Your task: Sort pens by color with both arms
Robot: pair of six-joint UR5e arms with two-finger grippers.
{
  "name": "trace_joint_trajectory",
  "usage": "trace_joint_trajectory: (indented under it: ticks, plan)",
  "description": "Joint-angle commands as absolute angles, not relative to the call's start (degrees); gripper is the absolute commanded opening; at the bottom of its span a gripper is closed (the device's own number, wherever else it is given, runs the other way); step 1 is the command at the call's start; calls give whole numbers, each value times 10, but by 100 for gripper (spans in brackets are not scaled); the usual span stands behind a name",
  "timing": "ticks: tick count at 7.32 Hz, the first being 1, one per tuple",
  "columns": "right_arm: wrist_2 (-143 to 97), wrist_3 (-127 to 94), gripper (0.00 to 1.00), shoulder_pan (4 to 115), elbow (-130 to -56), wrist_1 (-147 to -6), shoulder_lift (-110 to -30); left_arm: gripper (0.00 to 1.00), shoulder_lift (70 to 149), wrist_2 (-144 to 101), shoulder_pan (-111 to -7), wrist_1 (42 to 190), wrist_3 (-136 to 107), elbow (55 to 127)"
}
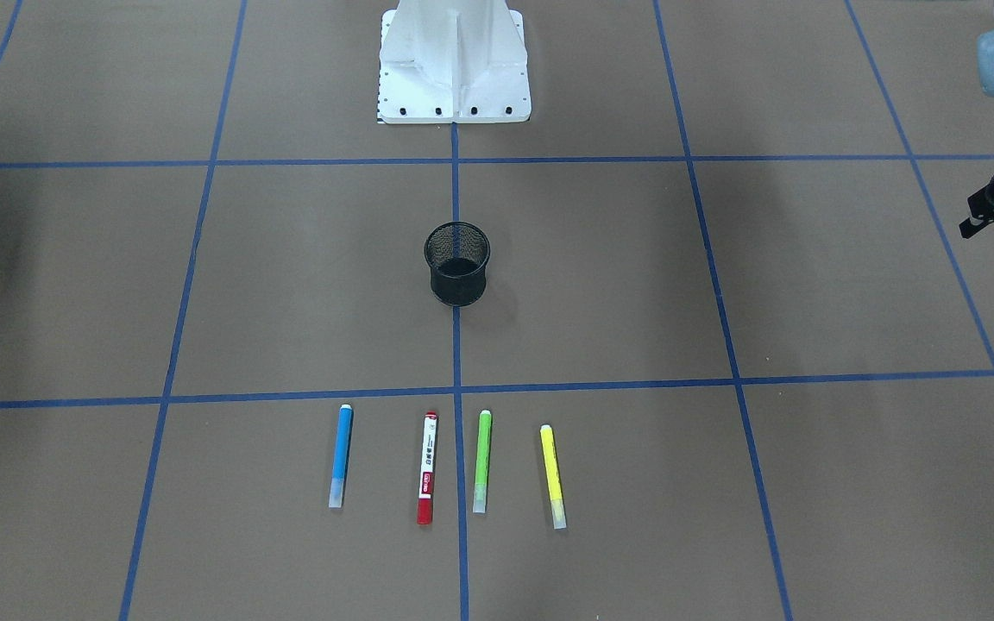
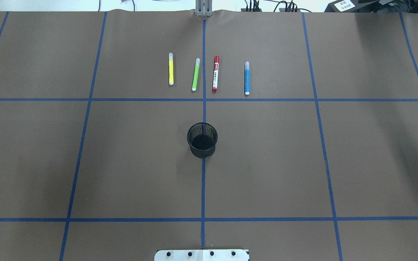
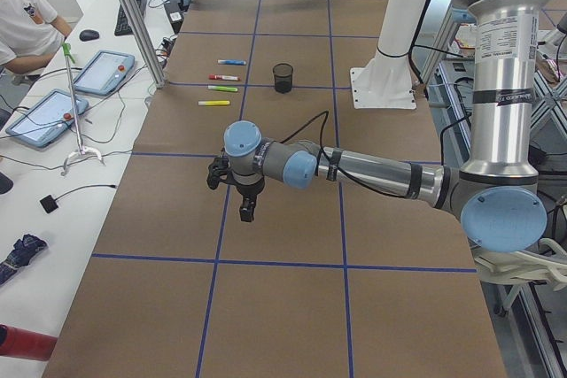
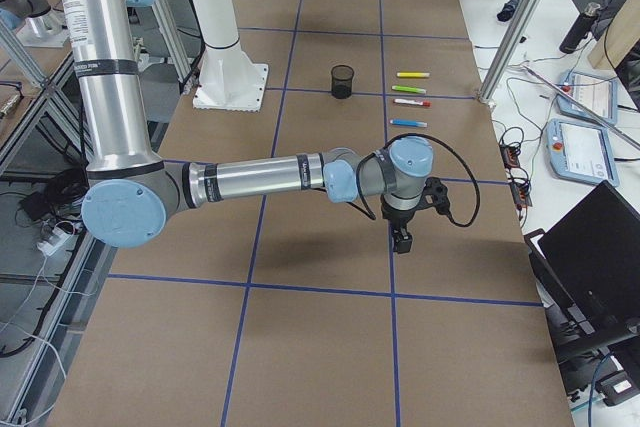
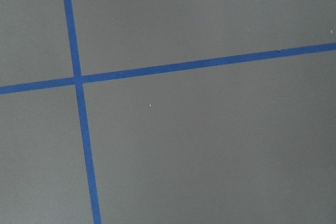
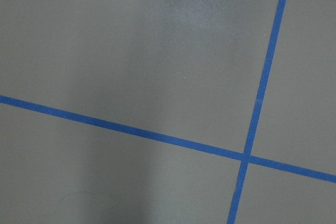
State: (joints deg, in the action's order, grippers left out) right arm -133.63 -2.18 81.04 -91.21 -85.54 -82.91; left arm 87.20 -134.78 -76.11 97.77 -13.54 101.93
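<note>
Four pens lie in a row on the brown table, apart from each other. In the overhead view they are yellow point(image 2: 171, 69), green point(image 2: 195, 74), red with a white barrel point(image 2: 215, 73) and blue point(image 2: 246, 78). In the front view they are blue point(image 1: 341, 455), red point(image 1: 427, 468), green point(image 1: 482, 461) and yellow point(image 1: 553, 476). My left gripper point(image 3: 247, 213) points down over bare table, far from the pens. My right gripper point(image 4: 402, 240) does the same at the other end. Both are wide open. Both wrist views show only table and tape.
A black mesh cup point(image 2: 202, 139) stands upright at the table's middle, between the pens and the white base plate point(image 1: 454, 65). Blue tape lines point(image 2: 204, 108) divide the table into squares. Tablets and cables lie on a side bench point(image 3: 53, 112).
</note>
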Motion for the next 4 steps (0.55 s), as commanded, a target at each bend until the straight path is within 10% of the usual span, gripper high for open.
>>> trace_joint_trajectory:
  ticks: [1,4]
  plan:
    - [-1361,-24,99,815,-916,-855,-831,100,871,-1346,-763,978,-135,1021]
    - [-1361,-24,99,816,-916,-855,-831,100,876,-1351,-762,981,-135,1025]
